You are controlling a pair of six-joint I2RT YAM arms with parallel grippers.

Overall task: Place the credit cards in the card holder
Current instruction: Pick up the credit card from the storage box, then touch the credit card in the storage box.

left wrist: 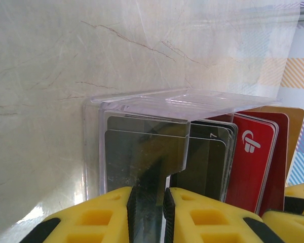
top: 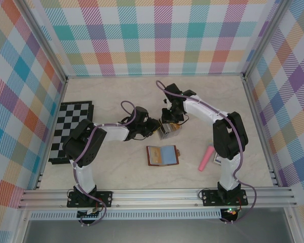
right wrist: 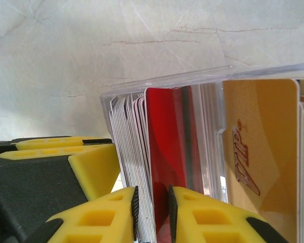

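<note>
The credit cards stand upright in a clear plastic rack [top: 171,130] [left wrist: 142,104] [right wrist: 192,78] at mid-table. There are dark cards [left wrist: 202,162], red cards [left wrist: 251,162], whitish cards [right wrist: 129,147] and a gold card [right wrist: 258,152]. My left gripper [top: 156,129] [left wrist: 149,195] is shut on the rack's clear end wall. My right gripper [top: 168,121] [right wrist: 152,195] is closing from above on a red card [right wrist: 167,136] together with a few whitish ones. The card holder [top: 162,155], brown with a pale blue inside, lies open flat just in front of the rack, apart from both grippers.
A black-and-white chessboard [top: 71,130] lies at the left edge. A pink stick-like object [top: 205,158] lies to the right of the card holder, beside the right arm. Checked walls enclose the table on three sides. The two grippers sit close together at the rack.
</note>
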